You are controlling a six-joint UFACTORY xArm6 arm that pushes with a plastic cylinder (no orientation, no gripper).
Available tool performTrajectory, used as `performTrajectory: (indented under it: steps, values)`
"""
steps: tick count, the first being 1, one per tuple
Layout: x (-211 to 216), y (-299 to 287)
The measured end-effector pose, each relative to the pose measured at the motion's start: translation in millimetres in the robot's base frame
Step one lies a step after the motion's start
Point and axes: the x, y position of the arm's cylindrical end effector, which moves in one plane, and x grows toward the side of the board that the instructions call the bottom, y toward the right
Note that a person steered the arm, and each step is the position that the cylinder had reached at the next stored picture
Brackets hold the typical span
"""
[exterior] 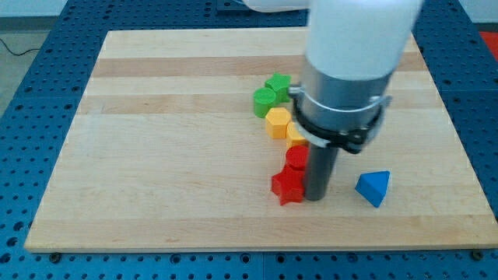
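My tip [316, 197] rests on the wooden board [156, 155], right beside a red star-shaped block [287, 187] on its left; whether they touch I cannot tell. A second red block [296, 158] sits just above the star, against the rod's left side. Above that lie a yellow block [295, 134], partly hidden by the arm, and a yellow hexagonal block [276, 121]. Two green blocks top the column: a round one [264, 100] and a star-like one [277, 85]. A blue triangular block [373, 187] lies apart, to the right of my tip.
The board lies on a blue perforated table [31, 117]. The large white and grey arm body [346, 70] hides part of the board at the view's upper right.
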Motion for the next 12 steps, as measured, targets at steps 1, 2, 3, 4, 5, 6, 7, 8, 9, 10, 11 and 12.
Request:
performTrajectory:
  steps: [1,2,3,4,5,6,7,8,9,10,11,12]
  values:
    - [0,-47]
    - [-1,-109]
    - [-24,-179]
    - [-19,-195]
    - [12,-194]
    - [-1,-232]
    - [-42,-223]
    - [-82,-186]
    - [-82,-176]
    - [-82,-175]
    - [-102,-160]
    - [-106,-160]
